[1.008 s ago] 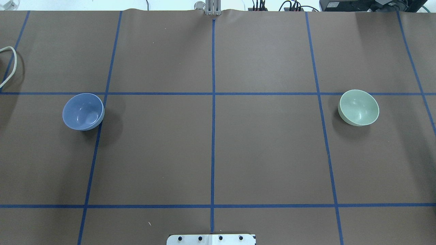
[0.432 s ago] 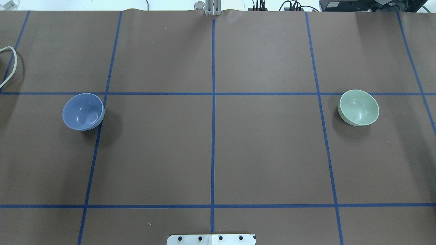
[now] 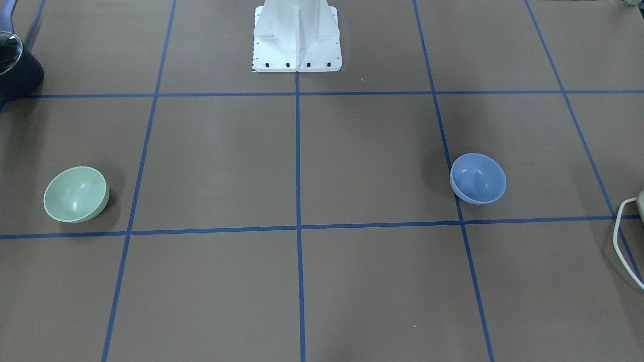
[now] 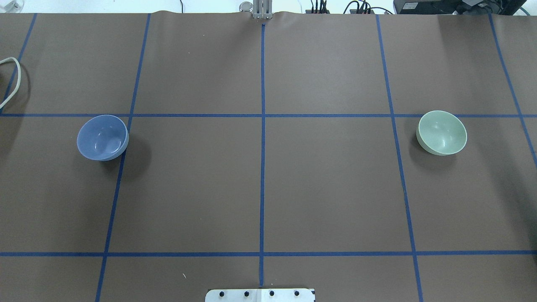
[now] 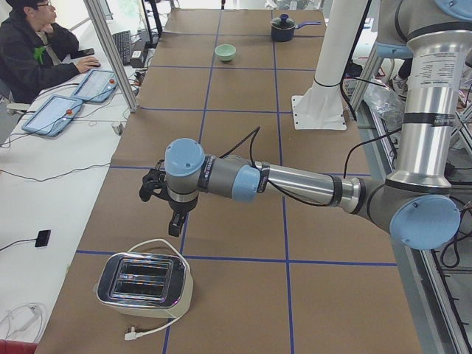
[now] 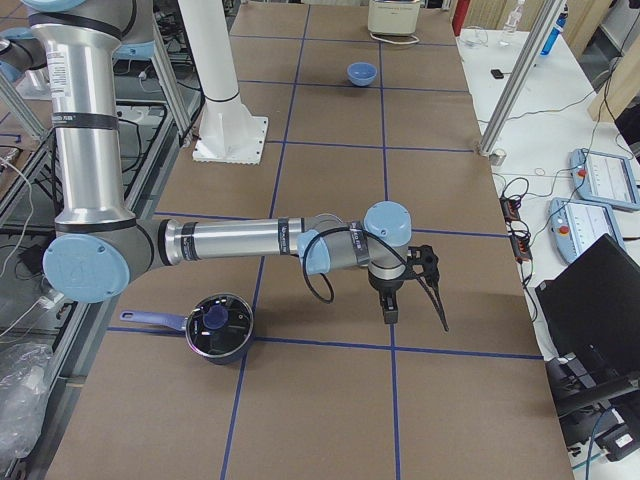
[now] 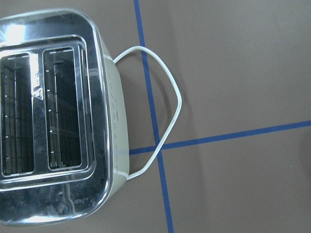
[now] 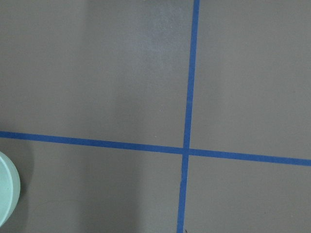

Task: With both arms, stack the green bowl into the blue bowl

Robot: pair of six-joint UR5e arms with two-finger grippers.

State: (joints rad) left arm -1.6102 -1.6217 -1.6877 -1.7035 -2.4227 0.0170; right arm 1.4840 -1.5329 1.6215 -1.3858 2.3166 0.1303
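The green bowl [image 4: 441, 132] sits upright on the right of the table; it also shows in the front view [image 3: 75, 194], far off in the left side view [image 5: 226, 51], and as a rim at the right wrist view's edge [image 8: 7, 194]. The blue bowl [image 4: 102, 137] sits upright on the left, also seen in the front view [image 3: 478, 178] and the right side view [image 6: 361, 72]. My left gripper [image 5: 164, 210] hangs above the table near the toaster. My right gripper [image 6: 415, 318] hangs above the table. I cannot tell whether either is open or shut.
A chrome toaster [image 5: 144, 284] with a white cable [image 7: 165, 82] stands at the table's left end. A dark lidded pot [image 6: 215, 325] stands at the right end. The white base stand [image 3: 297, 35] is at the robot's side. An operator [image 5: 33, 51] sits beyond the far edge.
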